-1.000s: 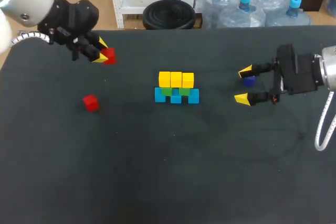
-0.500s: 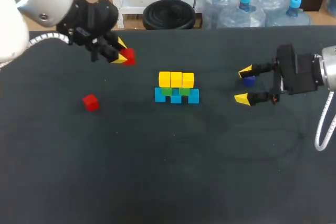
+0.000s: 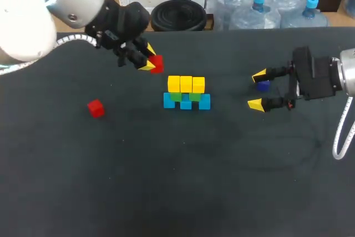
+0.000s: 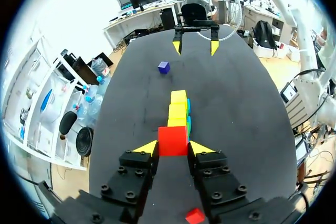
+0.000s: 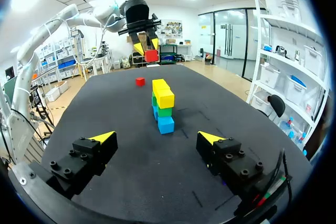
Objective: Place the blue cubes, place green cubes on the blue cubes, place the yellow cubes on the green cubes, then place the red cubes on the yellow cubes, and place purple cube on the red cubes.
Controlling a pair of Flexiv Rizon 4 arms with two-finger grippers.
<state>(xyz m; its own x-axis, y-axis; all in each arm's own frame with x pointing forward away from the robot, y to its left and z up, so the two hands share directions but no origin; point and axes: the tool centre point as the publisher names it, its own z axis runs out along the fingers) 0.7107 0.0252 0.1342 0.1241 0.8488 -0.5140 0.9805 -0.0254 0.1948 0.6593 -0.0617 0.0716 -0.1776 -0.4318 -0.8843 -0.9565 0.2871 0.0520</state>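
Note:
The stack stands mid-table: blue cubes at the bottom, green cubes on them, yellow cubes on top. My left gripper hangs just left of and behind the stack, shut on a red cube; in the left wrist view that cube sits between the yellow tips with the stack straight ahead. A second red cube lies on the table at the left. My right gripper stands open right of the stack. The purple cube lies by its far finger, untouched.
The table is a dark mat. In the right wrist view the stack is ahead of my open right gripper, with the loose red cube and left gripper beyond it.
My left arm has carried the red cube to the right, from the table's far left to just beside the stack. The right arm and the other cubes have not moved.

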